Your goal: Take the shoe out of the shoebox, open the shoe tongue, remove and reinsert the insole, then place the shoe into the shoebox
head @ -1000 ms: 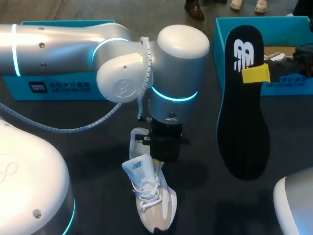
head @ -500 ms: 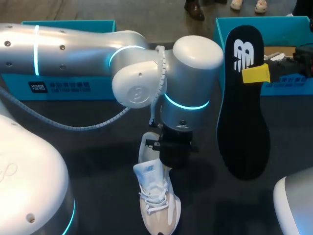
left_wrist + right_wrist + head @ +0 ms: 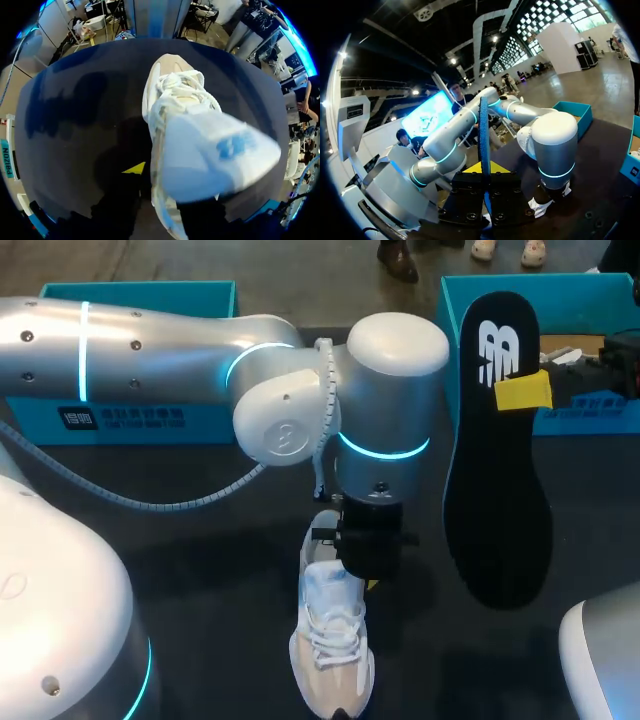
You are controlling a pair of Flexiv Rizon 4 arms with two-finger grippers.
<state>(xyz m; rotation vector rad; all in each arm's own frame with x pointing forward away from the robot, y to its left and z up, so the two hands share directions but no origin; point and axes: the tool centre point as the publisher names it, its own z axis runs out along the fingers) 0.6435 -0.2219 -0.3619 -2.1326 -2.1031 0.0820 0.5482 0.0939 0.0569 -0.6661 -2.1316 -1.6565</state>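
Risk: with left tool [image 3: 366,575] pinching the shoe [image 3: 335,660] collar and right tool [image 3: 523,392] clamped on the insole [image 3: 495,500], the limp insole may buckle against the tongue [image 3: 215,150] during reinsertion.

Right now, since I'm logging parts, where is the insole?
Head view: the insole is at the right, in the right arm's jaws, overlapping the right teal shoebox, right of the shoe.

A white-and-beige lace-up trainer [image 3: 335,645] is found upright on its sole on the dark table [image 3: 200,540], toe toward the near edge, with its blue-marked tongue [image 3: 215,150] raised. A black foam insole [image 3: 497,470] with a white logo is held above the table, clamped at its edge in the right gripper [image 3: 523,393]. An open teal cardboard shoebox [image 3: 590,300] is set behind it.
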